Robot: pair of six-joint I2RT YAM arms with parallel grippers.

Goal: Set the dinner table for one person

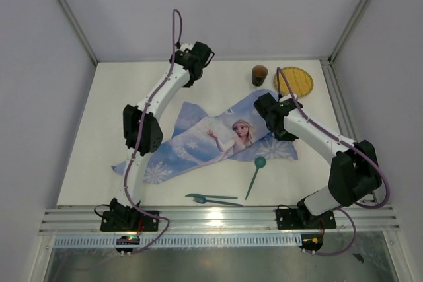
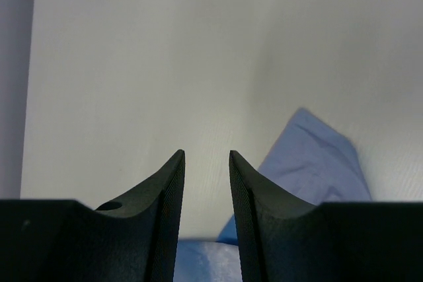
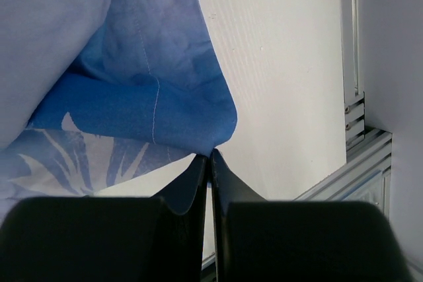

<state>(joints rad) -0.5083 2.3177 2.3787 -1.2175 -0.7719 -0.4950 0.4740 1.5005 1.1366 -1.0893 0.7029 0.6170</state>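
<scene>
The dinner table [image 1: 106, 130] is a white top with silver rails. A blue printed cloth [image 1: 211, 140] lies crumpled across its middle. My right gripper [image 3: 211, 152] is shut on a dark blue corner of the cloth [image 3: 165, 90], at the cloth's far right end. Over the far part of the table, just beyond the cloth's back corner [image 2: 310, 156], my left gripper [image 2: 206, 154] stands open with nothing between its fingers. A brown cup [image 1: 260, 74] and a yellow plate [image 1: 295, 82] stand at the back right. A green spoon [image 1: 256, 175] and a green fork [image 1: 211, 197] lie near the front edge.
A second green utensil [image 1: 221, 203] lies beside the fork. An aluminium rail [image 3: 353, 163] runs close to the right of my right gripper. Grey walls enclose the table on the left, right and back.
</scene>
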